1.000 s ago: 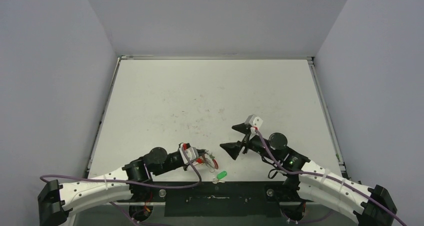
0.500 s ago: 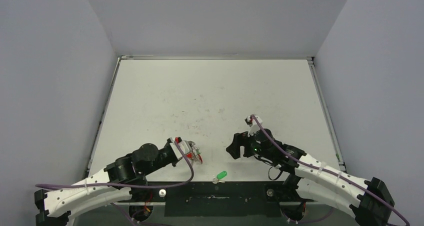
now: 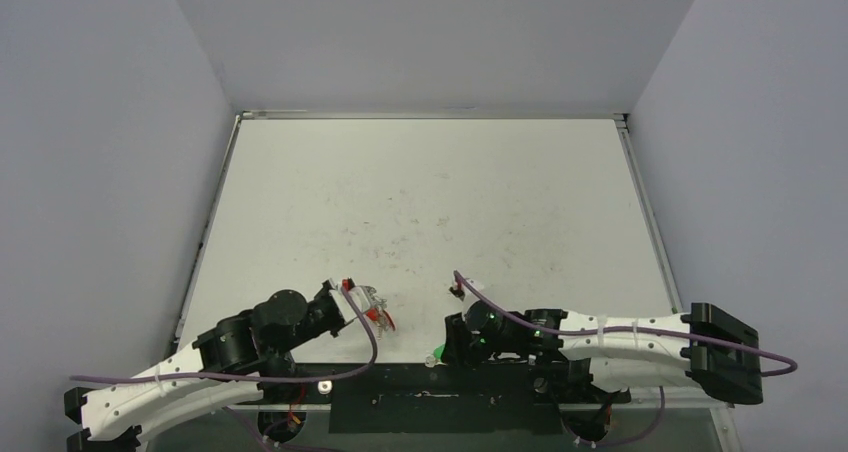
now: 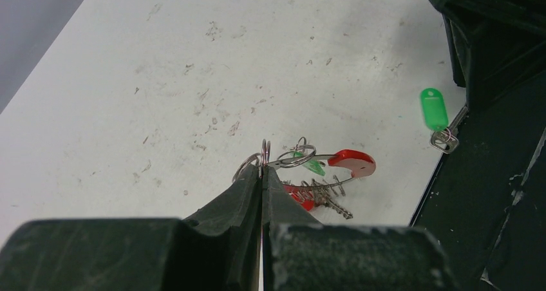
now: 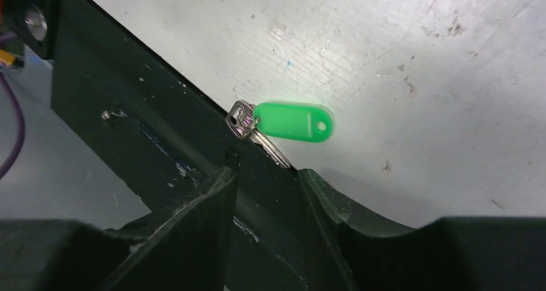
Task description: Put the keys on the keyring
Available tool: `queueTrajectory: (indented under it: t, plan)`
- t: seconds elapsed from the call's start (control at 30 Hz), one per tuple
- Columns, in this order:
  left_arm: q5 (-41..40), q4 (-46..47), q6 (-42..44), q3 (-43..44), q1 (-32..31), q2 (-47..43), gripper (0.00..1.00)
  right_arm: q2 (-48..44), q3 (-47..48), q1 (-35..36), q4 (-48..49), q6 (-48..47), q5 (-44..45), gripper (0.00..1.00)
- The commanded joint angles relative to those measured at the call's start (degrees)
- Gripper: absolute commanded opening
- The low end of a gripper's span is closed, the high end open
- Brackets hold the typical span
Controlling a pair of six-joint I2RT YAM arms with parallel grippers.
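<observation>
desk [image 3: 420, 192] — white, scuffed, bounded along the near edge by a black strip [image 5: 129, 117].

left arm [image 3: 170, 382] — reaching in low from the near left.

right arm [image 3: 620, 337] — stretched low along the near edge, wrist turned toward the middle.

left pincer [image 4: 263, 170] — pressed together, clamped on thin wire of the keyring [image 4: 315, 187]; carried well above the desk.

right pincer [image 5: 267, 175] — fingers apart with a modest gap, set either side of the blade tip of the loose key [image 5: 293, 121]; no contact visible.

keyring — silvery coil with a red sleeve [image 4: 353, 163], projecting forward of the left fingertips. One green-headed key [image 4: 313, 167] apparently on it already; tangle too fine to confirm.

loose key — flat at the very edge of the desk, green head on the white surface, blade crossing onto the black strip, small split ring [image 5: 241, 118] at the metal end. Near the keyring, to its right, not touching.

Step in hand, as judged: pick-up of the loose key by the right pincer.

Handling notes, as judged:
- Close on the metal blade rather than the glossy green head; likely to slide if nudged sideways.
- Keep the fingertips low enough to catch so flat a piece, yet clear of the lip of the black strip.
- Centre the blade in the gap before squeezing.
- Lift straight up, split ring left free for threading.
- Hold the keyring steady meanwhile, coil end kept facing right.
</observation>
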Motion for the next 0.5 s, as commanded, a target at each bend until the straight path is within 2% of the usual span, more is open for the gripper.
queueTrajectory:
  t: [0.0, 0.23, 0.47]
  plan:
    - [-0.22, -1.68, 0.76, 5.02, -0.01, -0.5, 0.0, 5.86, 3.72, 3.68, 2.51, 3.95, 4.95, 0.39]
    - [0.37, -6.27, 0.84, 6.86, -0.08, -1.4, 0.0, 16.22, 8.44, 5.63, 4.38, 2.7, 8.54, 0.37]
    - [2.11, -5.79, 0.78, 6.03, -0.18, -3.91, 0.0, 21.69, 11.25, 2.62, 4.52, 1.29, 9.49, 0.29]
